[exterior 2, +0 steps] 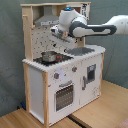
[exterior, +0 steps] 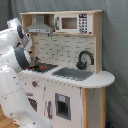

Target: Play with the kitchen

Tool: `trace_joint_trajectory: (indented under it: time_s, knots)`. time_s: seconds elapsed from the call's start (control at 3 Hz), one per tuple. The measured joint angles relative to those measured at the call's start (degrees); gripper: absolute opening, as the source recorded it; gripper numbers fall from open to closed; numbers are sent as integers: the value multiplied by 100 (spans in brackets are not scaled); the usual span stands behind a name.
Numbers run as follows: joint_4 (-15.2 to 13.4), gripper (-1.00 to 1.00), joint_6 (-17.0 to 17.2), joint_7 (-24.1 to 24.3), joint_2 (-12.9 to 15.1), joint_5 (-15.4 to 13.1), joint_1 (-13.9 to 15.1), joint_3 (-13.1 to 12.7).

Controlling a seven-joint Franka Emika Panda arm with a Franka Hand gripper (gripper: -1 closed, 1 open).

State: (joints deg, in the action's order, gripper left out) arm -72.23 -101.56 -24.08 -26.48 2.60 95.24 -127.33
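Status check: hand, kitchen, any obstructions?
Hand above hob, under hood, holding nothing visible. Kitchen upright; small pot on hob. Nothing else in the way.
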Motion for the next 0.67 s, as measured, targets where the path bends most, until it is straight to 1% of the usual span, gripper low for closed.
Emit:
trace_joint_trajectory:
  time_s: [0.67]
  knots:
    - [524, 100, 247, -601, -271, 143, 678, -566]
